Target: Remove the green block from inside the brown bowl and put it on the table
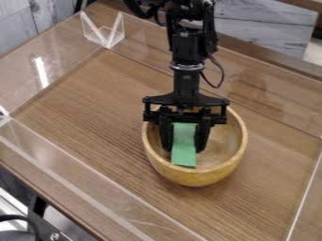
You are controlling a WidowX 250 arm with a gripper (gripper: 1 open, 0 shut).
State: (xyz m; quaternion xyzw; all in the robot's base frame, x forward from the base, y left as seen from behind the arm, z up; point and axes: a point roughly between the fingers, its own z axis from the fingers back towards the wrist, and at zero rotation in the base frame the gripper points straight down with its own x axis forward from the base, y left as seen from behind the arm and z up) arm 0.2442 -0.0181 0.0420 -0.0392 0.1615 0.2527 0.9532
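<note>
The brown bowl (195,168) sits on the table (101,104) right of centre, toward the front. My black gripper (186,123) hangs straight down over the bowl, shut on the upper end of the green block (186,146). The block slants toward the front from the fingers, and its lower end is still inside the bowl, just above the bowl's floor or touching it; I cannot tell which.
Clear plastic walls (51,52) edge the table on the left and front. A clear triangular holder (104,30) stands at the back left. The arm's black column (191,38) rises behind the bowl.
</note>
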